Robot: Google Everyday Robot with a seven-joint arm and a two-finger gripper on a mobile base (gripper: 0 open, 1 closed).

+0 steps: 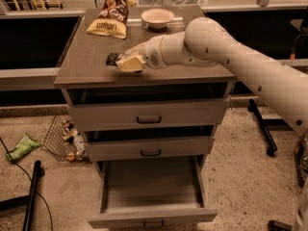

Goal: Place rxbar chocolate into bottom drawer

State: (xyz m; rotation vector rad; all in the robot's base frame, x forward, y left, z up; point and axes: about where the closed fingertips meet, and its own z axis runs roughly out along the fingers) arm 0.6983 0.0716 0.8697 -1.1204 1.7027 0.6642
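Note:
The rxbar chocolate (pixel 112 58) is a small dark bar low over the grey cabinet top (pixel 86 57), near its front edge. My gripper (pixel 126 63) is shut on its right end, and the dark left end sticks out past the pale fingers. The arm reaches in from the right across the cabinet top. The bottom drawer (pixel 150 217) is pulled out below, in front of the cabinet. Its grey inside shows nothing in it. The two upper drawers are nearly shut.
A yellow-and-brown snack bag (pixel 109 17) and a white bowl (pixel 158 17) sit at the back of the cabinet top. On the floor to the left are a wire basket (pixel 63 138) of litter, a green wrapper (pixel 21 146) and a black pole (pixel 32 196). A black stand leg (pixel 262 129) is on the right.

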